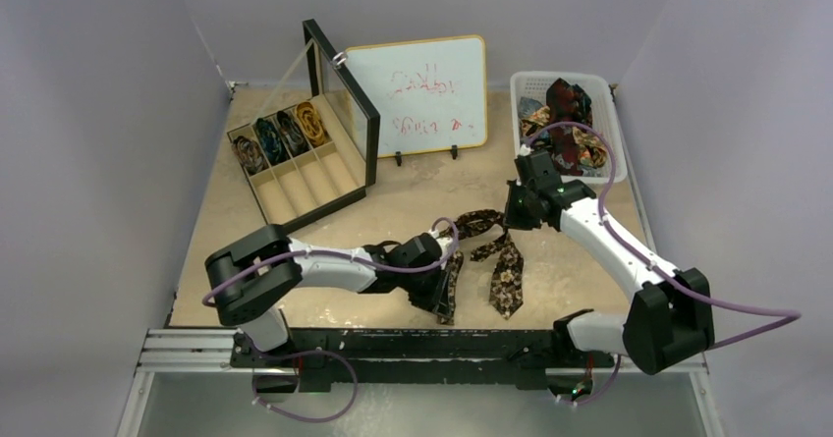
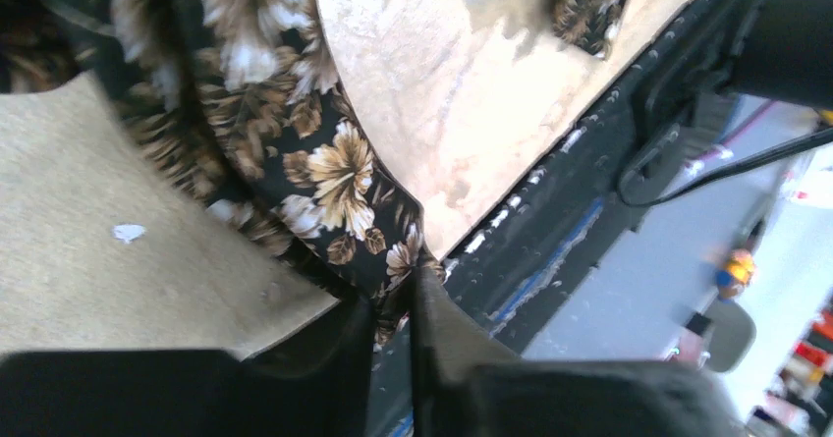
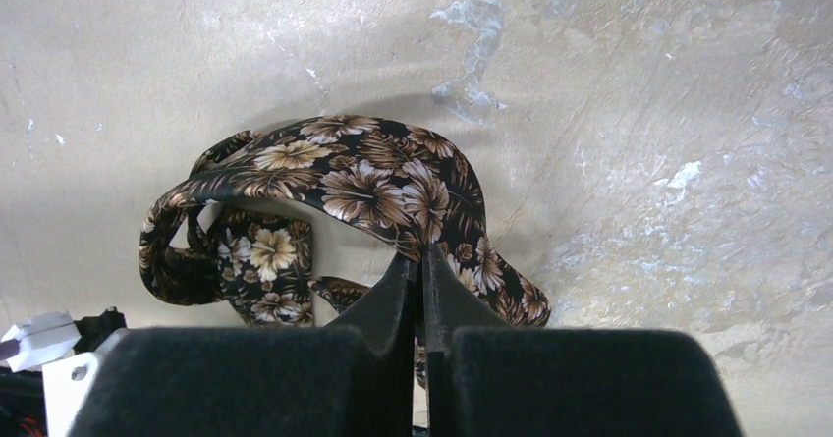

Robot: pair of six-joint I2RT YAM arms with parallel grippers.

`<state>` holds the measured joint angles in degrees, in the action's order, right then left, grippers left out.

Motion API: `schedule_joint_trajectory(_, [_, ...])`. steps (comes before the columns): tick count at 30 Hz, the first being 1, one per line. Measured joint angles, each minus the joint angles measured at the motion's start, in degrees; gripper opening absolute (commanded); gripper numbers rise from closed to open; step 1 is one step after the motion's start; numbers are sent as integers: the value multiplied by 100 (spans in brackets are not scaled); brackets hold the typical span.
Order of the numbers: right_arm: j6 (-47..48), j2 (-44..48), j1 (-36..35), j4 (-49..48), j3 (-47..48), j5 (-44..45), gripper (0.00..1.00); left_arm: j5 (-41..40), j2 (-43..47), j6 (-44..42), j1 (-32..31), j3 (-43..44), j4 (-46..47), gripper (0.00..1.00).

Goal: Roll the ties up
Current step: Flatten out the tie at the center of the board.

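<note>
1 dark brown floral-print fabric necktie [image 1: 506, 280] lies loose on the beige table [image 1: 413, 191], front centre, near the front edge, unrolled. Its wide end points toward the front edge and its middle is bunched and looped between the 2 arms.

Left hand [image 1: 444, 290] is low at the front edge. In the left wrist view the left hand [image 2: 393, 309] has its 2 fingers nearly together, pinching a narrow bit of the necktie [image 2: 334, 172].

Right hand [image 1: 509, 219] is at the far end of the loop. In the right wrist view the right hand [image 3: 420, 270] has its fingers pressed together on the fabric edge, and the necktie [image 3: 373, 177] arches up off the table from there.

Far left: open wooden divider box with black lid [image 1: 305, 177], 4 rolled ties [image 1: 292, 131] at the far ends of its compartments. Far centre: small yellow-framed whiteboard [image 1: 422, 93] with red scribble. Far right: white plastic basket [image 1: 530, 76] holding a pile of loose ties [image 1: 565, 123].
</note>
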<state>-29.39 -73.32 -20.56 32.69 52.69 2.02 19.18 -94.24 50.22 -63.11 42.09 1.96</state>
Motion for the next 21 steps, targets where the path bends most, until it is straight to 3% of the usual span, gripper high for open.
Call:
schedule_joint_trajectory(5, [2, 59, 0, 7, 0, -7, 0, -573, 173, 31, -68, 52, -599, 0])
schedule_joint_trajectory(7, [4, 76, 0, 15, 0, -107, 0, -758, 693, 42, 122, -164, -914, 0])
schedule_joint_trajectory(13, [138, 162, 7, 304, 101, -619, 0, -1187, 3093, 70, 1563, -916, -2017, 0])
schedule_joint_trajectory(21, [387, 444, 4, 741, 214, -1056, 0, -2138, 4629, 682, 1915, -922, -3713, 0])
